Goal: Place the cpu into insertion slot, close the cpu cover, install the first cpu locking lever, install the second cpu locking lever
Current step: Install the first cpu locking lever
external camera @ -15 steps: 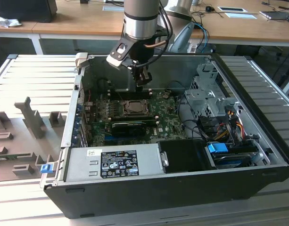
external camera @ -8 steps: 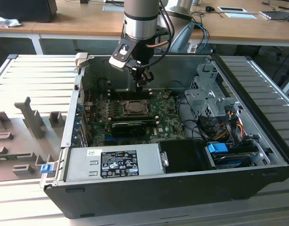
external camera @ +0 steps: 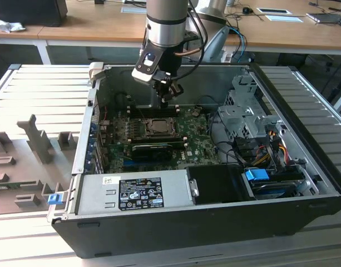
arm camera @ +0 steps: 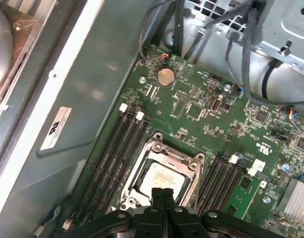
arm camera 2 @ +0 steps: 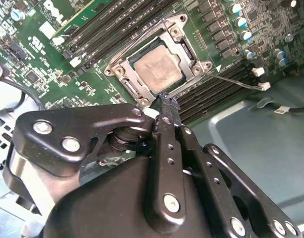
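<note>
Just below the closed jaws, the cpu (arm camera 2: 156,69)

Bright even light; glare on case wall (arm camera: 92,94); soft shadows.

You'll find the cpu (arm camera 2: 158,69) seated flat in its socket on the green motherboard (arm camera 2: 47,64), inside the open computer case (external camera: 304,167). It is a small square chip with a pale silvery-tan top. Its face looks dull and faintly smudged in both wrist views.

The cpu cover (arm camera 2: 123,74) is down over it. This thin silvery frame lies level on the socket, and its large window leaves the chip's top bare. Memory slots (arm camera: 112,158) lie on two opposite sides of the frame. A thin locking lever (arm camera 2: 142,42) runs beside one cover edge, but you cannot tell whether it is hooked down.
</note>
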Motion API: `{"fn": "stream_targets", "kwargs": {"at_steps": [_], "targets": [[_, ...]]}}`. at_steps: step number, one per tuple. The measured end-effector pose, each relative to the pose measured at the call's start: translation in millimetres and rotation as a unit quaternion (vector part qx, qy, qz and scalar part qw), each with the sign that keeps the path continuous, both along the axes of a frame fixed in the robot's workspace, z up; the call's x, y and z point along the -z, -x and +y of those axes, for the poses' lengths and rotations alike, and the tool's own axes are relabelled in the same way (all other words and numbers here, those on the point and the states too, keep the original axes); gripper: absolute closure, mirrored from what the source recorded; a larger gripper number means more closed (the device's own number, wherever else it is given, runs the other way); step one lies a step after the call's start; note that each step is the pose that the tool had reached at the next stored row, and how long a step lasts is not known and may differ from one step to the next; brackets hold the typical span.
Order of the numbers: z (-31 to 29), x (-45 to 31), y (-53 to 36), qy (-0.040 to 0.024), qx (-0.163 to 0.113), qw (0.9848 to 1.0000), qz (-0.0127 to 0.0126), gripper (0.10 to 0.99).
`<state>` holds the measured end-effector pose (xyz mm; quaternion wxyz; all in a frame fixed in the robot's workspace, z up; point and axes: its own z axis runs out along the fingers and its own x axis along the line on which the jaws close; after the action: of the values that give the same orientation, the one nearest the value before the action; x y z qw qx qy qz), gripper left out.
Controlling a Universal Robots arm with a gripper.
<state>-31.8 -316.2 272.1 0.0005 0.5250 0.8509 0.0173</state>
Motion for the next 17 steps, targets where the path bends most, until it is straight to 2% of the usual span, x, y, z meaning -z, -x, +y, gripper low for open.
{"fn": "stream_targets", "kwargs": {"at_steps": [7,10,13,15,17], "targets": [[0.0,0.0,0.0,0.0,-0.028,0.9996,0.0,0.98],[0.0,0.0,0.0,0.0,-0.045,0.999,0.0,0.98],[0.0,0.1,0.0,0.0,-0.066,0.9978,0.0,0.98],[0.0,0.1,0.0,0.0,-0.09,0.9959,0.0,0.98],[0.0,0.1,0.0,0.0,-0.103,0.9947,0.0,0.98]]}}
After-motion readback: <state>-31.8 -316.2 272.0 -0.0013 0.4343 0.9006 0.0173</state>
